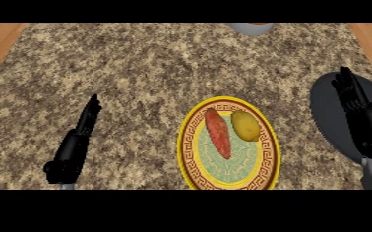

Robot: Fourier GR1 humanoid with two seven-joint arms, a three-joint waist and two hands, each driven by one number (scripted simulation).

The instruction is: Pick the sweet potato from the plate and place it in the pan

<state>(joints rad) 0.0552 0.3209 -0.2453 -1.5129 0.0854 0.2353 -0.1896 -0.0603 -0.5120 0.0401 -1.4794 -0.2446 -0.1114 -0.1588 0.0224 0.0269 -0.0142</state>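
A long reddish sweet potato [218, 132] lies on the left half of a yellow-rimmed patterned plate [190, 147] at the lower middle of the counter. Beside it on the same plate sits a rounder yellow potato [245, 126]. The dark grey pan [328, 112] shows at the right edge, partly cut off. My right hand [353, 98] hangs over the pan with straight fingers pointing away, holding nothing. My left hand [78, 136] rests at the lower left, fingers straight, well left of the plate.
A grey rounded object [251, 28] peeks in at the counter's far edge. Wooden surfaces [9, 35] border the speckled stone counter at both upper corners.
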